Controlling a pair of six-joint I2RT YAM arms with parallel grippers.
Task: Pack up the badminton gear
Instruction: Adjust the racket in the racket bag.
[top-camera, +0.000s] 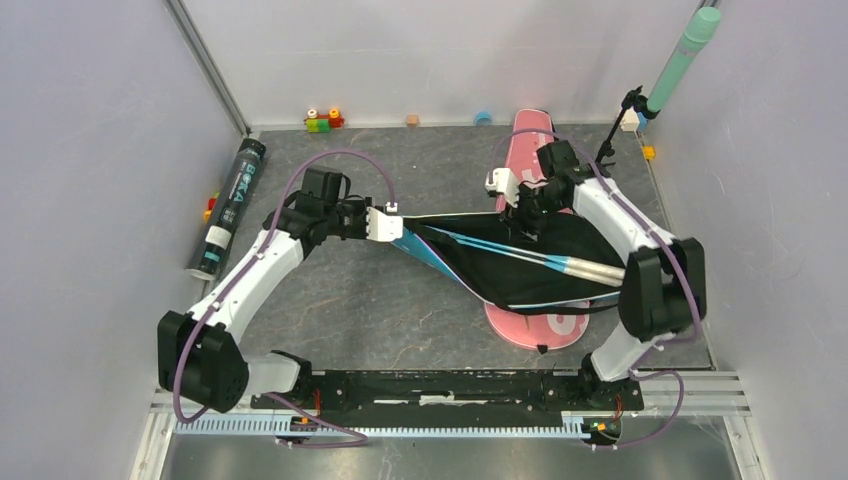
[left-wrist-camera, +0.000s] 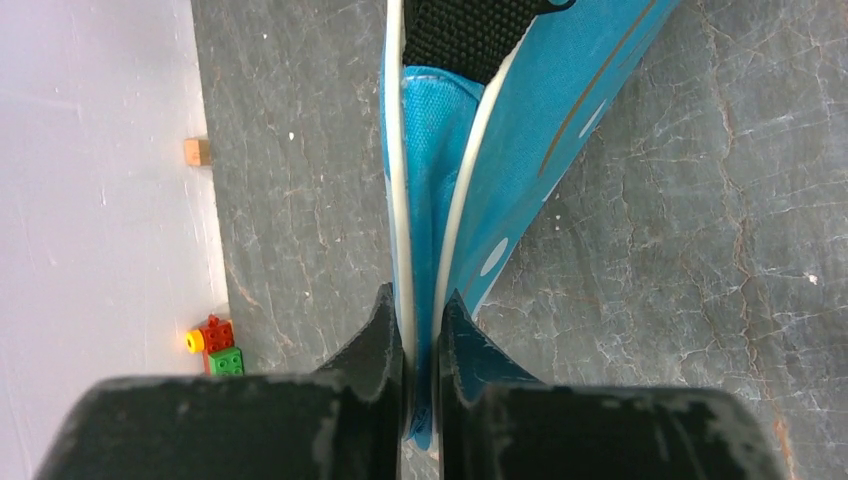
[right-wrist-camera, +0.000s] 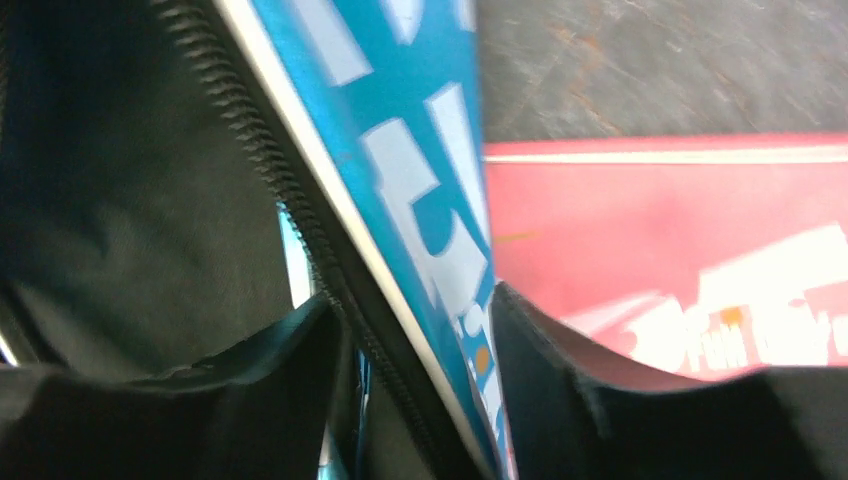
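A blue racket bag (top-camera: 428, 252) lies unzipped across the middle of the mat, its black lining showing. Inside it lie two rackets with blue shafts and pale handles (top-camera: 592, 268). My left gripper (top-camera: 390, 224) is shut on the bag's narrow left tip; in the left wrist view the blue fabric (left-wrist-camera: 520, 130) is pinched between the fingers of the left gripper (left-wrist-camera: 420, 305). My right gripper (top-camera: 522, 212) is at the bag's far rim. Its jaws (right-wrist-camera: 410, 305) stand apart around the zipper edge (right-wrist-camera: 420, 150). A pink bag (top-camera: 530, 150) lies under the blue one. A dark tube (top-camera: 228, 208) lies by the left wall.
Small toy blocks (top-camera: 322, 120) sit along the back wall, also seen from the left wrist as red and green blocks (left-wrist-camera: 215, 345). A black tripod stand (top-camera: 612, 135) holding a green cylinder (top-camera: 680, 60) stands in the back right corner. Walls close in on three sides.
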